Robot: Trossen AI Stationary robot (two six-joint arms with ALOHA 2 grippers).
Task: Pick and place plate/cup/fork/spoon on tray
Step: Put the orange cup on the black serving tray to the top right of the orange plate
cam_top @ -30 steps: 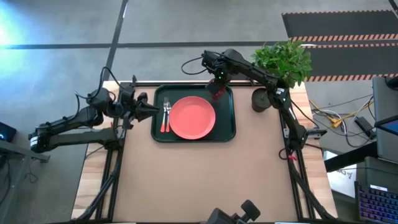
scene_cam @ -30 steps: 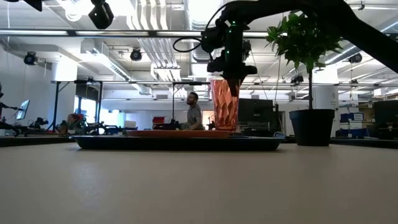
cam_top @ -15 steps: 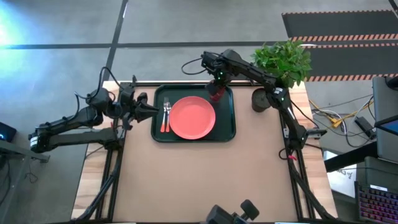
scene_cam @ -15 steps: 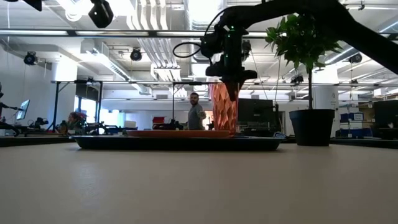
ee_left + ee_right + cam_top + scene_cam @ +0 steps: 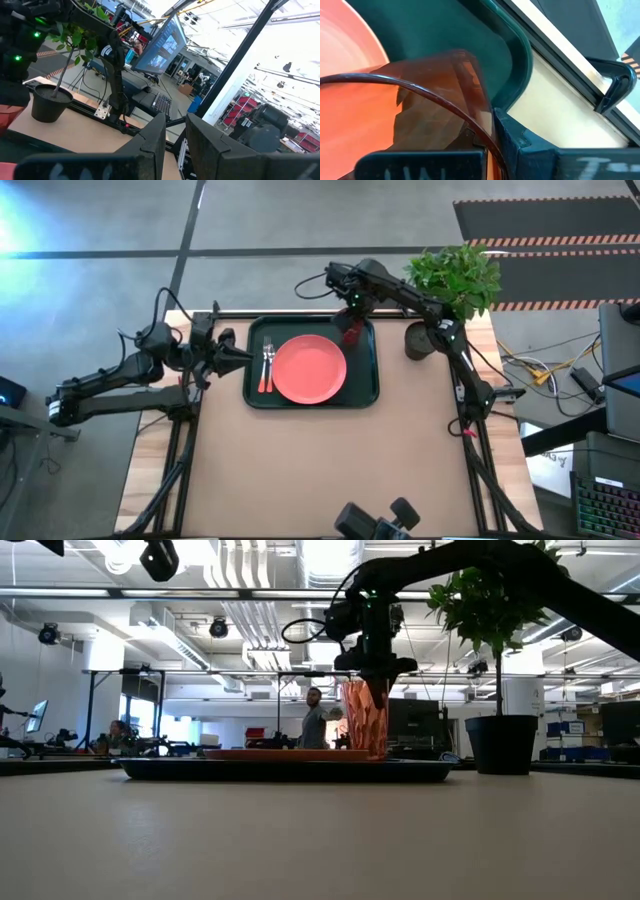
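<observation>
cup (image 5: 364,718) upright, tilted, rim in R fingers (image 5: 352,323), tray (image 5: 364,385) corner

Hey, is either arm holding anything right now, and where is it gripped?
The right gripper holds the cup by its rim, one finger inside the mouth, above the tray's far right corner. The left gripper holds nothing.
</observation>
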